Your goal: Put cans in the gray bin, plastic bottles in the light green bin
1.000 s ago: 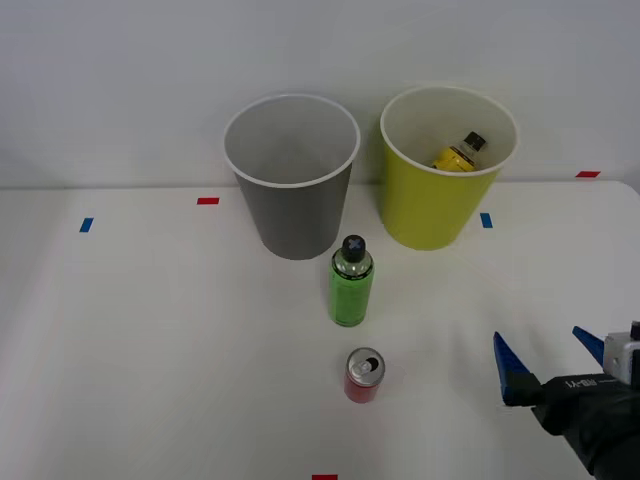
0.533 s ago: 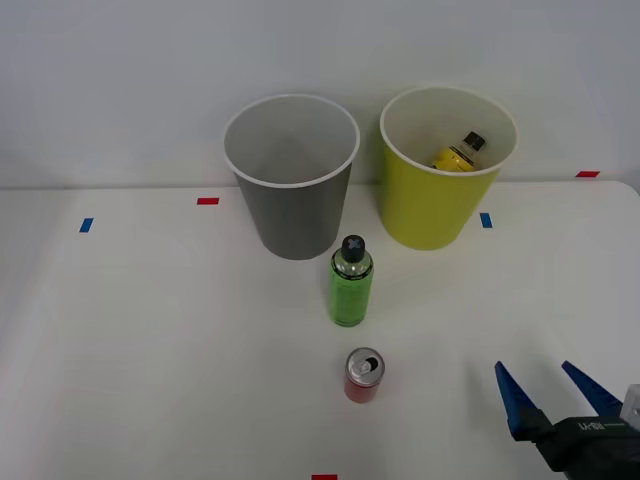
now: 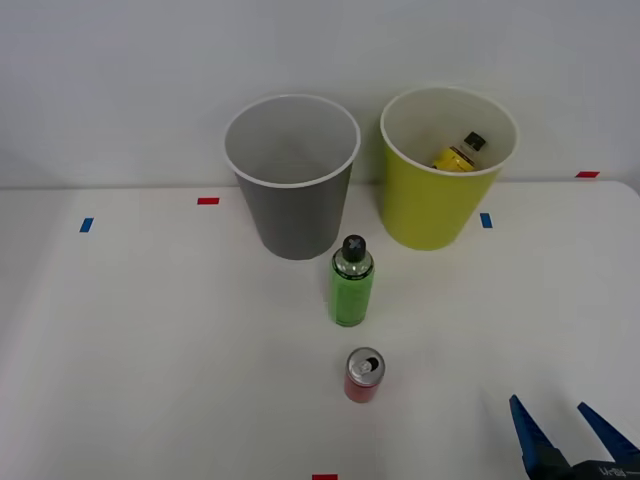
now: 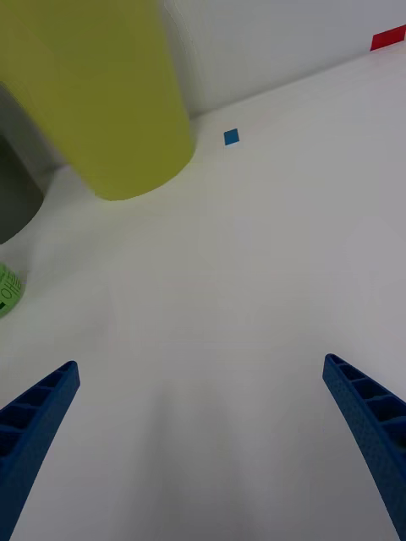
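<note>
While its blue ribbed jaws stand apart and empty, the right gripper (image 3: pixel 568 440) sits right of the upright small red aluminium can (image 3: pixel 364 375), near the worktop's (image 3: pixel 150 350) front edge.

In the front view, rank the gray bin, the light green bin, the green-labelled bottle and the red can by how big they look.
1. gray bin and light green bin: they look alike, so no order between them.
2. green-labelled bottle.
3. red can, smallest though nearest the camera.
</note>
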`<state>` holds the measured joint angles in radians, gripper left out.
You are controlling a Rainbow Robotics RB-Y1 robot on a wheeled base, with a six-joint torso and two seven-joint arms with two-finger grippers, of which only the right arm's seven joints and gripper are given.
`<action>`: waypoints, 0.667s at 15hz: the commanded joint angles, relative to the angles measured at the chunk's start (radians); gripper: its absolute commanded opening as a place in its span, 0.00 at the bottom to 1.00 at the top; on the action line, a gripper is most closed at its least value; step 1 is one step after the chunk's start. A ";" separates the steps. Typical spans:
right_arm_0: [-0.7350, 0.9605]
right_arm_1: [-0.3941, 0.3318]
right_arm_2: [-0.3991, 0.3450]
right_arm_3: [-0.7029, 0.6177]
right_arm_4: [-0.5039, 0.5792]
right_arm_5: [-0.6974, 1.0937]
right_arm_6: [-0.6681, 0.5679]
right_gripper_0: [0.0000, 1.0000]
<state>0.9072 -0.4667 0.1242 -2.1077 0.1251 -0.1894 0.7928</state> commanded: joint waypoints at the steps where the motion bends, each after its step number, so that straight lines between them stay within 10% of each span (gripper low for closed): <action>1: 0.030 0.002 -0.015 0.000 0.014 -0.012 -0.003 1.00; 10: 0.039 -0.122 -0.075 0.002 0.014 -0.036 -0.046 1.00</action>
<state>0.9530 -0.5809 0.0492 -2.1065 0.1395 -0.2253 0.7566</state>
